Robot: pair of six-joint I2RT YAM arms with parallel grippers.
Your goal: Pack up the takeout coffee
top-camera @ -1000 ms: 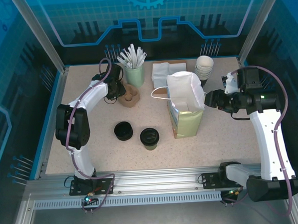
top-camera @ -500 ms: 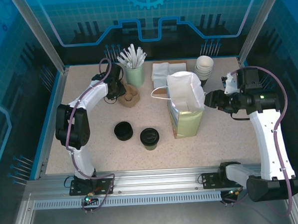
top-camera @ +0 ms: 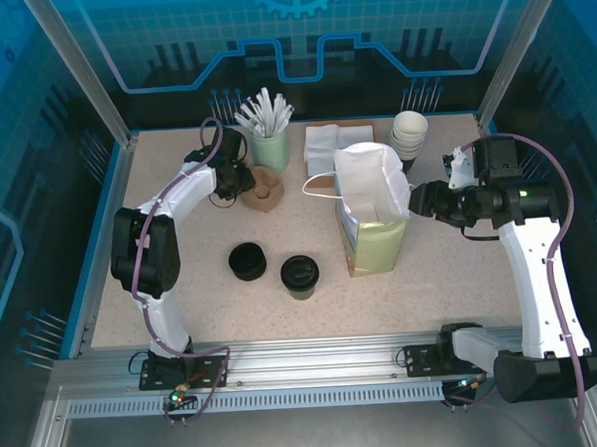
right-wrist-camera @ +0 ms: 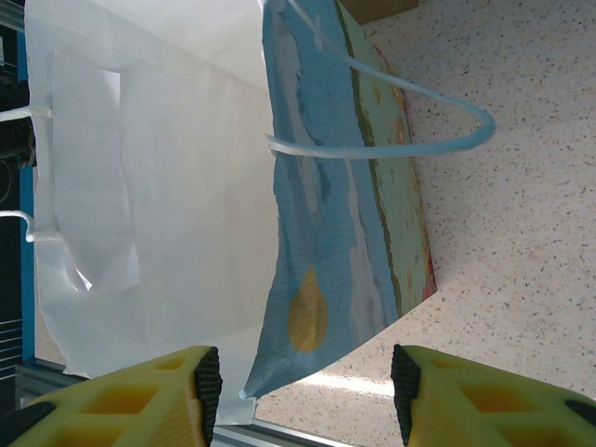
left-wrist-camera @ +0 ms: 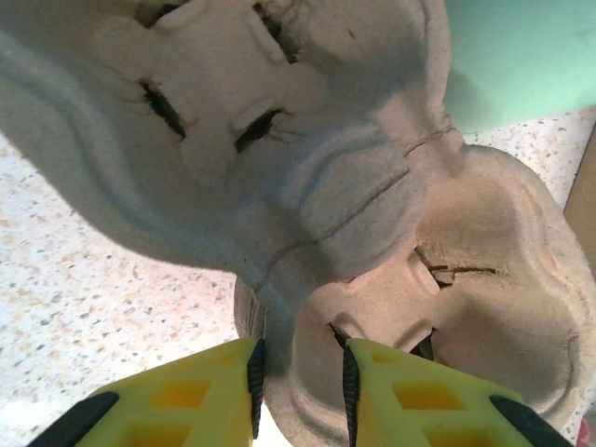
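Cardboard cup tray (left-wrist-camera: 372,186) by the far edge of the table (top-camera: 462,285) is pinched in the left gripper (left-wrist-camera: 300,372); lift slowly; right gripper (right-wrist-camera: 304,377) gapes wide at the bag (right-wrist-camera: 345,233)

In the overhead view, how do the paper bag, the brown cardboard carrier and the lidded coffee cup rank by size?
Largest: paper bag. Then cardboard carrier and coffee cup, too alike to rank.

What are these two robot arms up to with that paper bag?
The left gripper is pinching the rim of a cardboard cup carrier near the back of the table. The right gripper is open, its fingers either side of one wall of the paper bag. The takeout coffee stands on the table to the left of the bag, not yet packed.
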